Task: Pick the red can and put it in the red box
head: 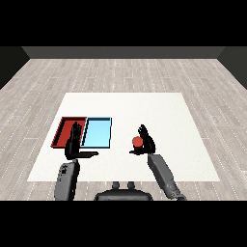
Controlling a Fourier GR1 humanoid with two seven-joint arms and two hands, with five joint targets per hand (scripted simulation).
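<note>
On the white table point(183, 144), to the right of the light blue tray point(98, 132), the red can point(137, 141) is seen at the right hand point(146, 144), whose fingers and thumb are not yet curled round it. Whether the can has been lifted clear of the surface cannot be told. The left hand point(74, 143) is held open with straight fingers over the near edge of the red tray point(62, 128), nothing being held. The can is judged to be light, rigid and smooth-sided, so slipping is possible; it is best taken round the middle of its body. The red tray lies just to the left of the blue one.
</note>
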